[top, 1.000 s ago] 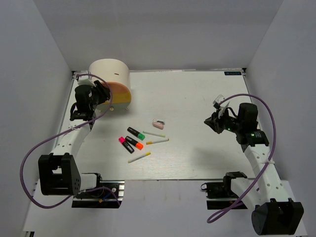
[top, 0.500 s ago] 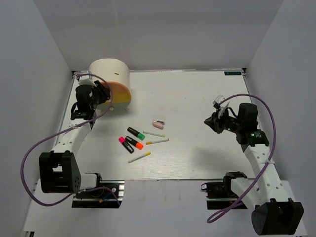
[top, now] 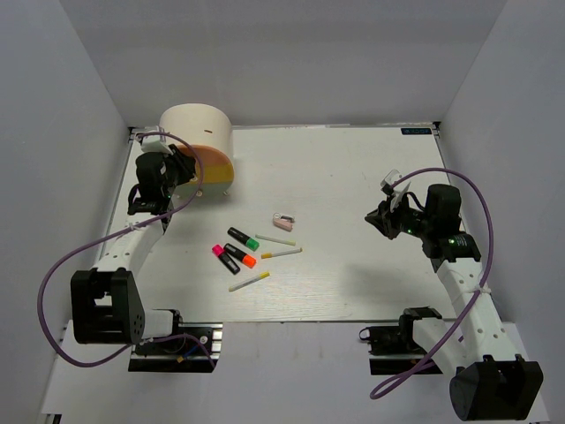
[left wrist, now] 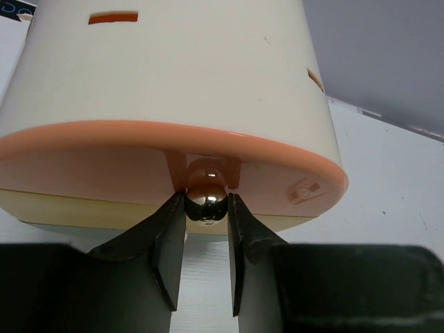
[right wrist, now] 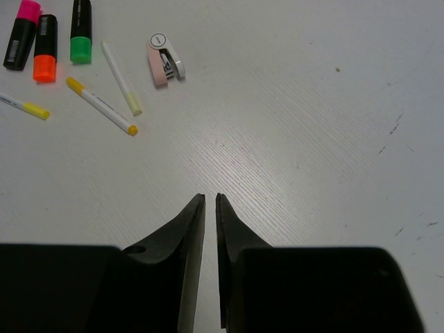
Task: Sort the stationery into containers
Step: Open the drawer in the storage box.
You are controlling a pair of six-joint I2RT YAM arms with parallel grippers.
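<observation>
- White table (top: 353, 177): walls close it in on three sides. We see a broad bare stretch of board between the stationery in the middle and the right gripper.
- Cream organiser (top: 199, 141): it lies at the far left corner, with its orange-to-yellow face turned toward the middle of the table. The left wrist view cuts off its top and left side. The overhead view hides part of the face behind the left arm, so we cannot count the drawers.
- Left gripper (left wrist: 205, 205): it sits right at the organiser's face, its jaws clamped on a shiny round knob (left wrist: 205, 200) just under the orange rim.
- Right gripper (right wrist: 210, 198): it hangs over bare board at the right, well apart from everything else. Its jaws are all but together, with only a thin slit between them and nothing in it.
- Highlighters: the green (right wrist: 80, 50), orange (right wrist: 44, 67) and pink (right wrist: 29, 10) ones lie side by side near the middle of the table. The right wrist view crops the green one's black end.
- Sticks: two (right wrist: 121, 87) (right wrist: 101, 106) lie just beside the highlighters. A third (top: 249, 282) lies nearer the arms, and the right wrist view cuts it at the left edge.
- Small stapler (top: 282, 220): it lies just beyond the sticks. We cannot read its markings.
</observation>
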